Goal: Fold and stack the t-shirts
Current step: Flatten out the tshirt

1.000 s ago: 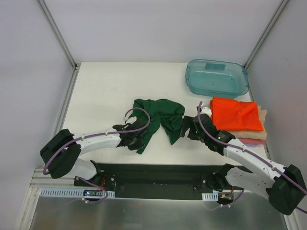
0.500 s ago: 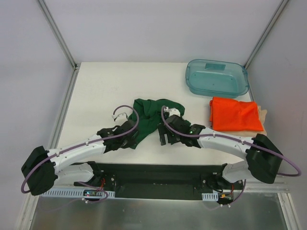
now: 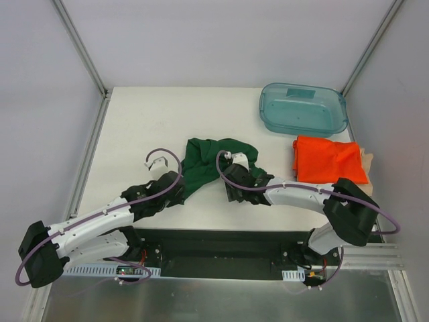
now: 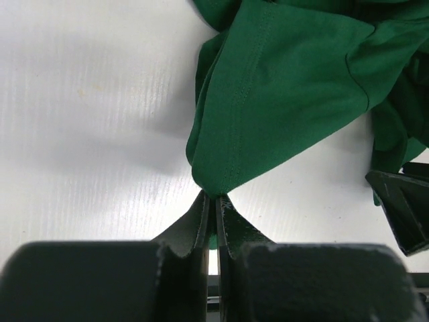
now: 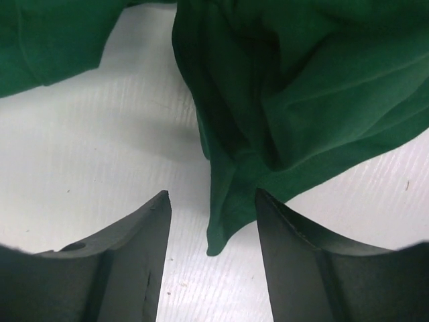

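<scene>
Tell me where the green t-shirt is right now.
In the top view the green t-shirt lies crumpled mid-table, left of the folded orange shirt, its near-left corner pinched by the left hand.

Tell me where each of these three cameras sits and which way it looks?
Top external: fixed above and behind, looking down on the table; the left arm and right arm show whole.
Left wrist: on the left arm, looking along the left gripper, shut on the green t-shirt.
Right wrist: on the right arm, looking past the open right gripper at the cloth.
Shared: all three show that green t-shirt.
</scene>
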Available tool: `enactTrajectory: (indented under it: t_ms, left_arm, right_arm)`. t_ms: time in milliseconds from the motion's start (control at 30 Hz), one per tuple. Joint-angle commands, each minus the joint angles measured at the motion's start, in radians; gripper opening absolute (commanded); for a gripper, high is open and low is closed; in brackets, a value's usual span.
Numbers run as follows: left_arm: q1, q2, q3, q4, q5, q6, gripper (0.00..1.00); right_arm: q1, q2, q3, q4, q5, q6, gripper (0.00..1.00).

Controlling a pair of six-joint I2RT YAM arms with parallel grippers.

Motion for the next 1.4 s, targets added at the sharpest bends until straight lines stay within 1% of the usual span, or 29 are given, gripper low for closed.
enactTrajectory:
  t_ms: [0,33,133,167,200,267,367,467,600,767,867,967,1067,1267,1367]
  left_arm:
    - [0.000,-0.022,-0.001,-0.018,-0.034,-0.007,0.00]
    - [-0.002,-0.022,-0.003,-0.018,-0.035,-0.008,0.00]
    - [-0.002,-0.025,0.000,-0.018,-0.043,-0.010,0.00]
    - [0.000,-0.028,0.003,-0.018,-0.050,-0.007,0.00]
    - [-0.002,-0.028,0.012,-0.022,-0.058,0.003,0.00]
    - [0.000,-0.039,0.040,-0.042,-0.101,0.016,0.00]
    - [0.012,-0.069,0.106,-0.088,-0.184,0.041,0.00]
    - [0.044,-0.124,0.182,-0.110,-0.248,0.085,0.00]
    - [0.098,-0.178,0.307,-0.123,-0.360,0.180,0.00]
    - [0.167,-0.217,0.472,-0.139,-0.478,0.288,0.00]
    - [0.178,-0.230,0.570,-0.139,-0.515,0.351,0.00]
    - [0.178,-0.241,0.682,-0.137,-0.546,0.421,0.00]
    - [0.178,-0.255,0.771,-0.137,-0.613,0.473,0.00]
    - [0.178,-0.296,0.890,-0.131,-0.673,0.561,0.00]
    - [0.178,-0.289,0.933,-0.111,-0.670,0.604,0.00]
  right_arm:
    - [0.006,0.051,0.047,0.022,0.033,0.006,0.52]
    - [0.003,0.060,0.049,0.022,0.036,0.007,0.41]
    - [0.006,0.055,0.053,0.002,0.058,0.018,0.17]
    - [0.004,0.037,0.055,-0.016,0.076,0.023,0.11]
    - [0.003,0.017,0.055,-0.035,0.094,0.023,0.06]
    - [0.001,-0.047,0.065,-0.102,0.168,0.018,0.01]
    - [-0.029,-0.185,0.084,-0.203,0.240,-0.011,0.01]
    - [-0.084,-0.312,0.102,-0.233,0.256,-0.080,0.01]
    - [-0.196,-0.455,0.154,-0.276,0.221,-0.152,0.01]
    - [-0.321,-0.578,0.286,-0.280,0.162,-0.282,0.01]
    - [-0.332,-0.615,0.380,-0.291,0.141,-0.365,0.01]
    - [-0.332,-0.638,0.510,-0.344,0.145,-0.416,0.01]
    - [-0.333,-0.659,0.616,-0.372,0.165,-0.462,0.01]
    - [-0.333,-0.693,0.756,-0.409,0.190,-0.522,0.01]
    - [-0.333,-0.667,0.811,-0.412,0.178,-0.540,0.01]
